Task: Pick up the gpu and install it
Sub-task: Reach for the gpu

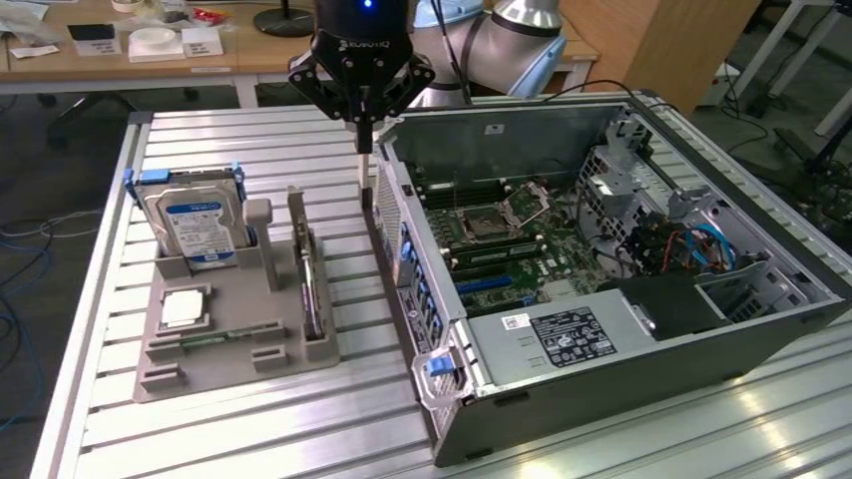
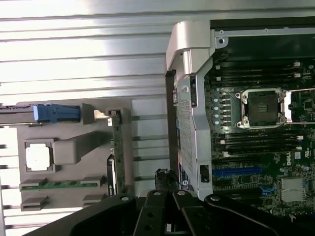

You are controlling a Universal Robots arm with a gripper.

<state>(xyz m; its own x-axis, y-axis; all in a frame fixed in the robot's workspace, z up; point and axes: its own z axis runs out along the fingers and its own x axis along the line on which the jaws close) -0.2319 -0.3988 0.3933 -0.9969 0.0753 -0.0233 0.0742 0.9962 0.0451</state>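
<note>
Gripper [image 1: 366,180], closed on nothing, hangs between grey holder [image 1: 200,374] and computer case [image 1: 692,349]; gpu [image 1: 310,284] stands on edge in the holder, lengthwise alongside the case.

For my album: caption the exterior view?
Shut gripper hangs beside the open computer case; gpu stands in its holder.

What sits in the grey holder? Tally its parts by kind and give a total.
hard drive: 1
gpu: 1
processor: 1
memory stick: 1
Total: 4
</note>
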